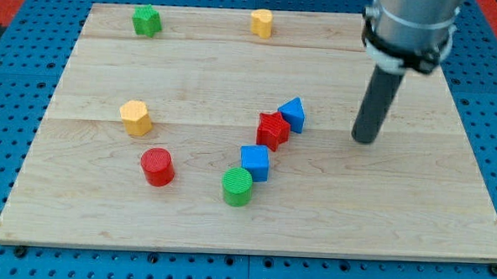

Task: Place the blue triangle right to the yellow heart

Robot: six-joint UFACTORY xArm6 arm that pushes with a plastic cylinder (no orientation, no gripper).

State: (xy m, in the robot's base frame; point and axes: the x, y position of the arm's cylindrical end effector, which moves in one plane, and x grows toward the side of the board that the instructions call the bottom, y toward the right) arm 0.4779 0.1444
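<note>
The arm carries no pincer, only a dark rod; my tip rests on the board, at three o'clock from the blue triangle and clear of it. The triangle touches the red star at its seven o'clock. The yellow heart sits near the view's top, at eleven o'clock from the triangle, well apart. A blue cube touches a green cylinder below.
</note>
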